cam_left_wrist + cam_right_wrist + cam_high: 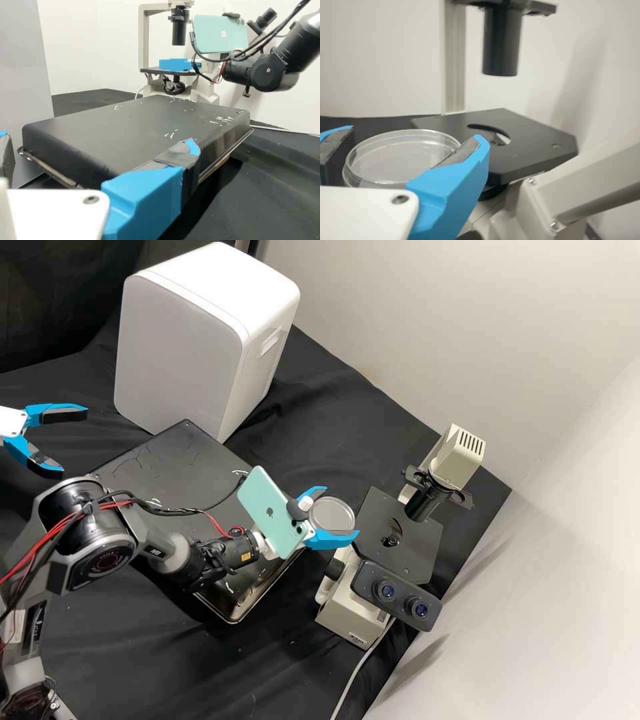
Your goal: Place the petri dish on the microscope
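At the centre of the high view, the right gripper (335, 512) is closed on the petri dish (400, 155). One blue finger sits on either side of the dish's clear rim, and the dish lies level between them with its round face up. The dish is held just beside the left edge of the microscope (393, 560) stage (407, 537), with the stage's round opening a little farther to the right in the frame. In the right wrist view the dish is in the lower left and the black stage stretches beyond it, with the dark lens tube hanging above. Whether the dish touches the stage edge cannot be told. A mint-green phone (270, 510) sits on the right arm's wrist, just behind the gripper.

Far off at the left edge of the high view, the left gripper (63, 442) has its two blue fingers spread wide with nothing between them, well apart from the dish. A black slab (180, 467) lies on the bench between the two grippers, and a white box (200, 340) stands in the upper left of the frame.
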You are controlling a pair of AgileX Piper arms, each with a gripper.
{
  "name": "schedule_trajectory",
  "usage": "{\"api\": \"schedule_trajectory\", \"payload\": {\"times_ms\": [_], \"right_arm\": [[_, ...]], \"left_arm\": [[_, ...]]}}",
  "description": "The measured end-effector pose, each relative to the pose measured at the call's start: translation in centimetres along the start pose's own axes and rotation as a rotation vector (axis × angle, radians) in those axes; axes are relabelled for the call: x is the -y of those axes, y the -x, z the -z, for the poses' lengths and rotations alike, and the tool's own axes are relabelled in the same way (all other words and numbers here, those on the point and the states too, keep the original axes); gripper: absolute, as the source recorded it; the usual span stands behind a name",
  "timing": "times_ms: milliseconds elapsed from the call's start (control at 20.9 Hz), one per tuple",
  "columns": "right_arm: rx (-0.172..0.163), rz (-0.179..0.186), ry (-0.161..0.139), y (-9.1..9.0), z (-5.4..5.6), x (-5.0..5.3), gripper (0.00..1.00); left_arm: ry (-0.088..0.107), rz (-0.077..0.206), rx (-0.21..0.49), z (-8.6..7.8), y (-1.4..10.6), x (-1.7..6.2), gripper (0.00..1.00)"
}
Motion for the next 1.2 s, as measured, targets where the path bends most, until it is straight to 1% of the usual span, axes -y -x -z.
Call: {"api": "schedule_trajectory", "payload": {"times_ms": [144, 192, 336, 479, 623, 767, 815, 911, 959, 1007, 1151, 1199], "right_arm": [[0.011, -0.025, -0.001, -1.0, -0.4, -0.7, 0.0], [0.02, -0.023, -0.001, -1.3, -0.6, -0.7, 0.0], [0.061, -0.012, -0.002, -2.2, -1.6, -0.6, 0.0], [0.064, -0.024, 0.009, -3.3, -2.1, -0.7, 0.0], [0.076, -0.028, 0.014, -4.4, -2.8, -0.4, 0.0], [0.084, -0.024, 0.034, -5.2, -3.3, 0.0, 0.0], [0.085, -0.024, 0.037, -5.6, -3.4, 0.1, 0.0], [0.099, -0.032, 0.038, -6.1, -3.6, 0.1, 0.0], [0.101, -0.036, 0.041, -6.4, -3.6, 0.1, 0.0], [0.112, -0.041, 0.033, -6.9, -3.8, 0.1, 0.0], [0.143, -0.072, 0.028, -7.9, -4.2, 0.0, 0.0], [0.15, -0.08, 0.029, -8.0, -4.3, 0.0, 0.0]], "left_arm": [[0.0, 0.0, 0.002, 0.0, 0.0, 0.01, 1.0], [0.0, 0.0, 0.002, 0.0, 0.0, 0.01, 1.0], [0.0, 0.002, 0.008, -0.1, 0.0, 0.04, 1.0], [0.004, 0.011, 0.008, -0.1, -0.1, 0.2, 1.0], [0.005, 0.013, 0.007, -0.1, -0.1, 0.23, 1.0], [0.005, 0.013, 0.007, -0.1, -0.1, 0.23, 1.0], [0.005, 0.013, 0.007, -0.1, -0.1, 0.23, 1.0], [0.005, 0.013, 0.007, -0.1, -0.1, 0.23, 1.0], [0.005, 0.013, 0.008, -0.1, -0.1, 0.24, 1.0], [0.005, 0.013, 0.008, -0.1, -0.1, 0.24, 1.0], [0.005, 0.013, 0.009, -0.1, -0.1, 0.24, 1.0], [0.005, 0.013, 0.009, -0.1, -0.1, 0.24, 1.0]]}}
